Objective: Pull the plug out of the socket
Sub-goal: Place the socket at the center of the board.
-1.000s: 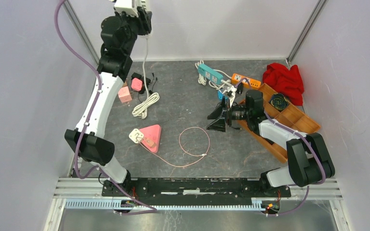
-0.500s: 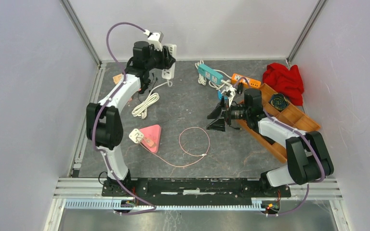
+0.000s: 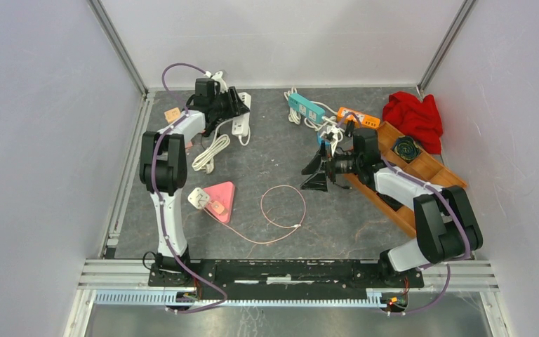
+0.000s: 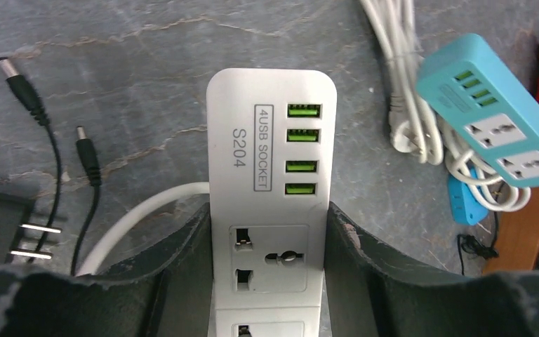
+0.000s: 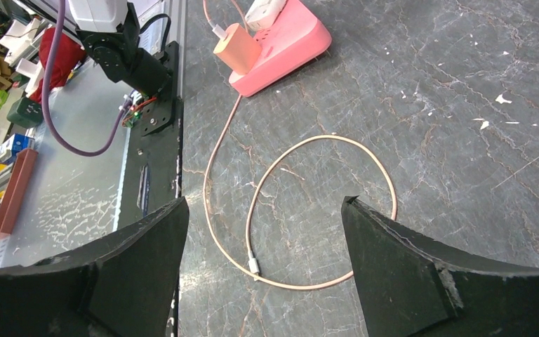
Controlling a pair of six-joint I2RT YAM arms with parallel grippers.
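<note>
My left gripper (image 3: 233, 107) is at the back left, shut on a white power strip (image 3: 241, 121). In the left wrist view the fingers (image 4: 182, 260) press both sides of the strip (image 4: 270, 133), and its visible sockets are empty. A pink triangular socket block (image 3: 221, 196) lies at the front left, with a white plug (image 3: 196, 198) and a peach adapter (image 3: 217, 208) in it. My right gripper (image 3: 316, 170) is open and empty over mid-table, pointing left. Its wrist view shows the gripper (image 5: 263, 203), the pink block (image 5: 288, 42), the adapter (image 5: 236, 43) and a looped pink cable (image 5: 326, 137).
A teal power strip (image 3: 306, 107) and an orange one (image 3: 358, 116) lie at the back with tangled white cords. A red cloth (image 3: 414, 116) and a wooden tray (image 3: 431, 175) are at the right. A coiled white cord (image 3: 212, 151) and a black adapter (image 4: 0, 225) lie near the left gripper.
My left arm has swung down from high above the back wall, bringing the white power strip down to the table at the back left. The right arm has barely moved.
</note>
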